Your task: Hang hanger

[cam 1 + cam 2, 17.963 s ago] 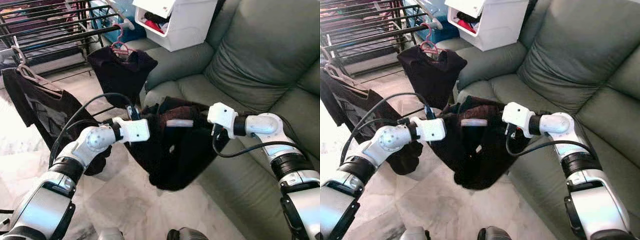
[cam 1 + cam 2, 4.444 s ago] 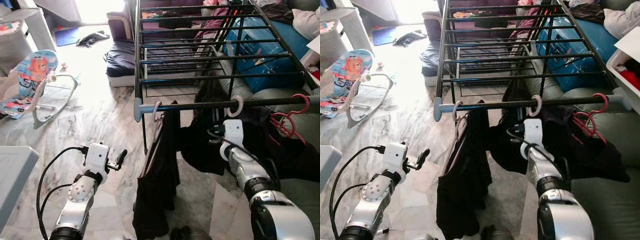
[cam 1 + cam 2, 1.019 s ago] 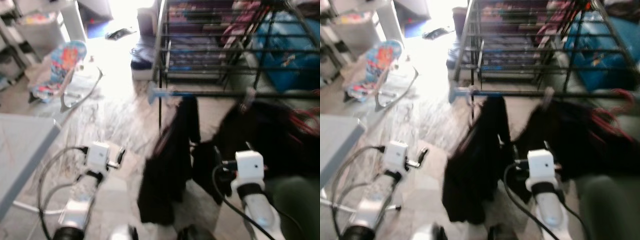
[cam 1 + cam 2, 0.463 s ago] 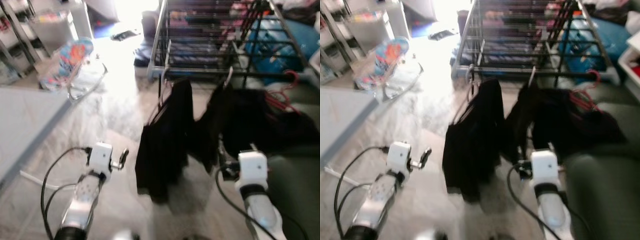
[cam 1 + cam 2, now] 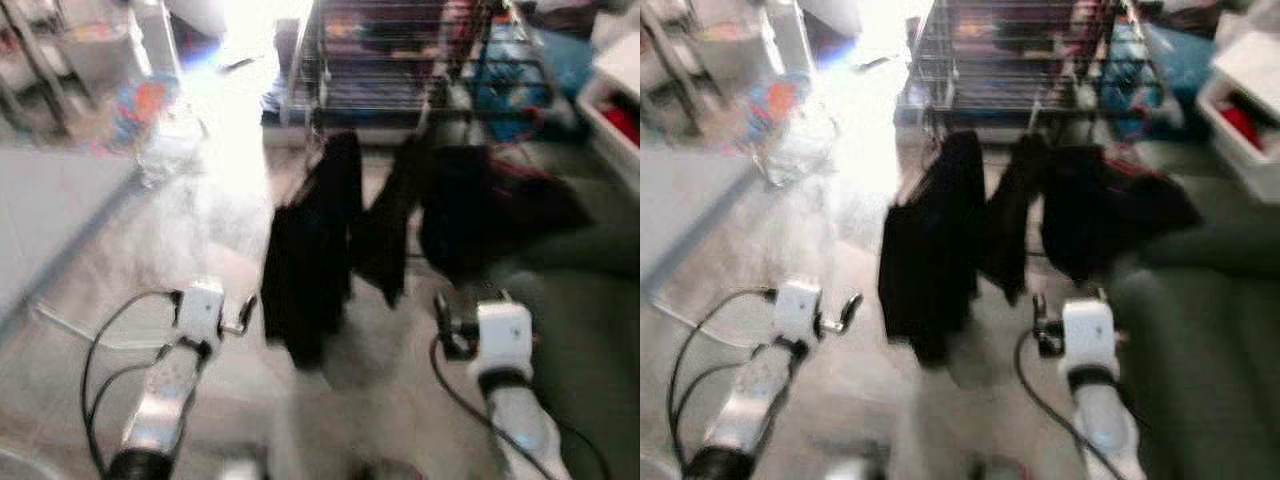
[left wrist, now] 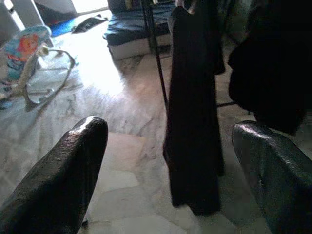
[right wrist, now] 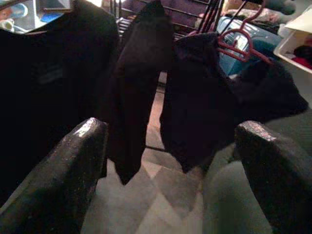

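Head view is pretty blurry right now, but the biggest thing ahead is the black drying rack (image 5: 400, 60), with the pale marble floor (image 5: 210, 230) running from it toward me and glaring white on my left. On my right there's a grey-green sofa (image 5: 570, 270), with a white bin (image 5: 1250, 100) holding something red up on it. Three dark garments hang off the rack's front rail: a long black shirt (image 5: 310, 250) nearest my left, a narrower dark piece (image 7: 139, 83) in the middle, and a bulkier dark garment (image 7: 204, 102) toward the sofa. That last one sits on a pink hanger (image 7: 239, 39), hook up near the rail, though I can't make out the actual hook-to-rail contact. Behind it is something blue (image 7: 234, 29). Off to my far left is a colourful baby bouncer (image 6: 29, 48) on the floor, well apart from the clothes. My left gripper (image 6: 175, 161) is low over the floor with its fingers (image 6: 68, 175) spread wide, nothing between them, the long black shirt straight ahead. My right gripper (image 7: 170, 161) is spread apart too and empty, pointing at the gap below the middle piece and the hangered garment, sofa edge just beside it.
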{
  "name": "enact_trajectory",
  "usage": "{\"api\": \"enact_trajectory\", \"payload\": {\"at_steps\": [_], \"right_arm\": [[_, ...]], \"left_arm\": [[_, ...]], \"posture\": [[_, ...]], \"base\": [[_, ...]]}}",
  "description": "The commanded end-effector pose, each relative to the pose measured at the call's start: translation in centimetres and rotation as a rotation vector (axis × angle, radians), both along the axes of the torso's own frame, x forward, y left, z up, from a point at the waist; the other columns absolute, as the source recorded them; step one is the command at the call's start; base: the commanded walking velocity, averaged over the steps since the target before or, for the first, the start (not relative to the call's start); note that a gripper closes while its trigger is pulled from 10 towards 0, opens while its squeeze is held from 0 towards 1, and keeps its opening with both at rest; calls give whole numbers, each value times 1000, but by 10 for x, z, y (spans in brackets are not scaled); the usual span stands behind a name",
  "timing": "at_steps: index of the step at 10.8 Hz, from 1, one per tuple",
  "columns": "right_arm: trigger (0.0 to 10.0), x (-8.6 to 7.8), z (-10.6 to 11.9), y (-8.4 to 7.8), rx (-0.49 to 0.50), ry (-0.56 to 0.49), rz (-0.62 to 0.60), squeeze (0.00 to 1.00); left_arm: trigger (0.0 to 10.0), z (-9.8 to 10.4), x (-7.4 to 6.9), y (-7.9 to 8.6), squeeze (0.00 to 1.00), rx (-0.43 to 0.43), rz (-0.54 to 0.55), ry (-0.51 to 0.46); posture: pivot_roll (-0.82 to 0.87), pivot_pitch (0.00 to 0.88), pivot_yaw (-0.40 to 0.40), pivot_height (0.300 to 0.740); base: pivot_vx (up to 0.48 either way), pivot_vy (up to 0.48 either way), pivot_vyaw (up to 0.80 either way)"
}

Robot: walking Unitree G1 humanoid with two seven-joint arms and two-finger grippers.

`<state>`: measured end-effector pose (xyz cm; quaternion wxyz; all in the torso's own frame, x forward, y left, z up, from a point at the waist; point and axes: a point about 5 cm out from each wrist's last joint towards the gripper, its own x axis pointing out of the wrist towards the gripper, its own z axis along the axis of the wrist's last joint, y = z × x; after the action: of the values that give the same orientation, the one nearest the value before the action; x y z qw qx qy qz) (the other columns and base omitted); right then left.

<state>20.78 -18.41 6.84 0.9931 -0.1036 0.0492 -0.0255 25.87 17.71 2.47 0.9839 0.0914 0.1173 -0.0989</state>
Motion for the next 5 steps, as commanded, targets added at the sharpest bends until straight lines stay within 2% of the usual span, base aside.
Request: {"api": "enact_trajectory", "payload": {"at_steps": [1, 3, 5], "right_arm": [[10000, 1, -2, 1, 11, 9, -5, 0], [10000, 3, -4, -1, 7, 16, -6, 0], [10000, 7, -5, -3, -7, 17, -5, 0]], "left_arm": [[10000, 5, 3, 2, 0, 7, 0, -20], [10000, 6, 3, 0, 0, -3, 0, -26], [10000, 10, 9, -1, 0, -13, 1, -35]], "posture": [[-91, 0, 16, 740], [-90, 0, 13, 740], [-97, 0, 16, 740]], "base": [[0, 0, 0], [0, 0, 0], [0, 0, -800]]}}
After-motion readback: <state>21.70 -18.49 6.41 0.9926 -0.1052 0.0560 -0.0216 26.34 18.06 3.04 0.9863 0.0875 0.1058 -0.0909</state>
